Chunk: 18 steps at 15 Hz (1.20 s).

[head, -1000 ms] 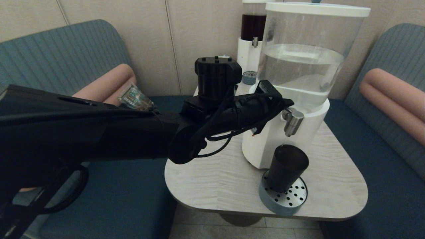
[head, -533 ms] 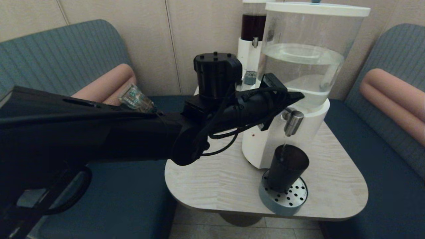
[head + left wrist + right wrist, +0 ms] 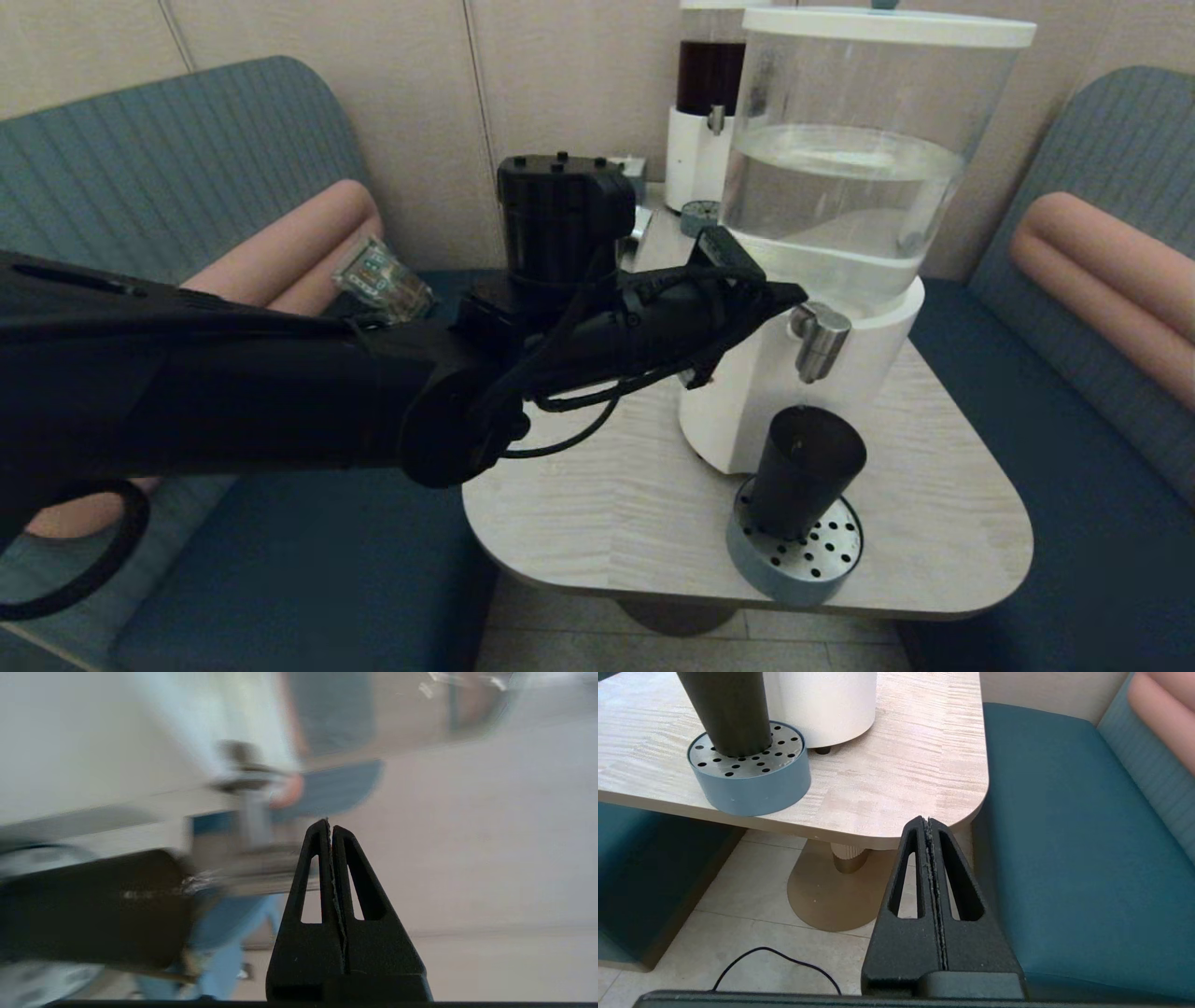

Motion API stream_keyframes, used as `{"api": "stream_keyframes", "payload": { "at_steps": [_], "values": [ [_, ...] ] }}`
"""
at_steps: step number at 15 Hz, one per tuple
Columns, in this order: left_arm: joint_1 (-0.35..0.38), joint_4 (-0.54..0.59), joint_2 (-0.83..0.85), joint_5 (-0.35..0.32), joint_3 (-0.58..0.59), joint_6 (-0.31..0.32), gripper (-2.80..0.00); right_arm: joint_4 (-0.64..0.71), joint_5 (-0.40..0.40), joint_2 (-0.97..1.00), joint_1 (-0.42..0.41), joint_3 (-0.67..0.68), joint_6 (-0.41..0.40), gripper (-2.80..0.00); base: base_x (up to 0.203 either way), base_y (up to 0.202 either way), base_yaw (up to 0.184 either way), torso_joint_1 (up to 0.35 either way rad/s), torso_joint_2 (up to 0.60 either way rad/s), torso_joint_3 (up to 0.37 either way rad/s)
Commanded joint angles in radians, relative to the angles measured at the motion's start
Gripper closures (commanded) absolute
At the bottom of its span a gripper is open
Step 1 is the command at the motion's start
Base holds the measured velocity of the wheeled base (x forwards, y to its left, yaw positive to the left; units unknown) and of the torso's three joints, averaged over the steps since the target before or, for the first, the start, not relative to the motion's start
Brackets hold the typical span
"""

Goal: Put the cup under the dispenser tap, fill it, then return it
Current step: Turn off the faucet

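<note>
Left pincer [image 3: 789, 297]: fingers pressed fully together, gripping nothing, as the left wrist view confirms [image 3: 331, 828]. Its tip sits just beside the tap [image 3: 820, 342], on the tap's left side and level with its top; whether the two touch cannot be told. The left arm reaches across the left edge of the worktop [image 3: 597, 504] to get there.

The cup [image 3: 801, 471] stands upright below the pincer and directly under the tap, well apart from the pincer. It rests on the perforated drip tray [image 3: 794, 560], near the front edge of the worktop. The tray sits just in front of the white base of the dispenser [image 3: 766, 392].

Right pincer [image 3: 929, 823]: fingers together, gripping nothing, held low off the front right corner of the worktop, above the floor [image 3: 752, 896] and beside the blue seat [image 3: 1064, 858].
</note>
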Motion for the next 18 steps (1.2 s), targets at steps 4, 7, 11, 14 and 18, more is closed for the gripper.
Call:
{"api": "stream_keyframes", "payload": {
  "at_steps": [4, 7, 11, 14, 18],
  "values": [
    [0.007, 0.001, -0.044, 0.004, 0.050, -0.002, 0.00, -0.001, 0.000, 0.000, 0.000, 0.015, -0.001, 0.00, 0.000, 0.000, 0.000, 0.000, 0.00, 0.000],
    [0.007, 0.002, -0.033, -0.004, 0.048, -0.002, 0.00, -0.001, 0.000, 0.000, 0.000, 0.015, -0.001, 0.00, 0.000, 0.000, 0.000, 0.000, 0.00, 0.000],
    [0.005, 0.001, -0.009, -0.009, 0.035, -0.004, 0.00, -0.001, 0.000, -0.001, 0.000, 0.015, -0.001, 0.00, 0.000, 0.000, 0.000, 0.000, 0.00, 0.000],
    [0.004, 0.001, 0.014, -0.009, 0.014, -0.006, 0.00, -0.001, 0.000, 0.000, 0.000, 0.014, -0.001, 0.00, 0.000, 0.000, 0.000, 0.000, 0.00, 0.000],
    [0.004, 0.001, 0.037, -0.009, -0.009, -0.006, 0.00, -0.001, 0.000, 0.000, 0.000, 0.015, -0.001, 0.00, 0.000, 0.000, 0.000, 0.000, 0.00, 0.000]
  ]
}}
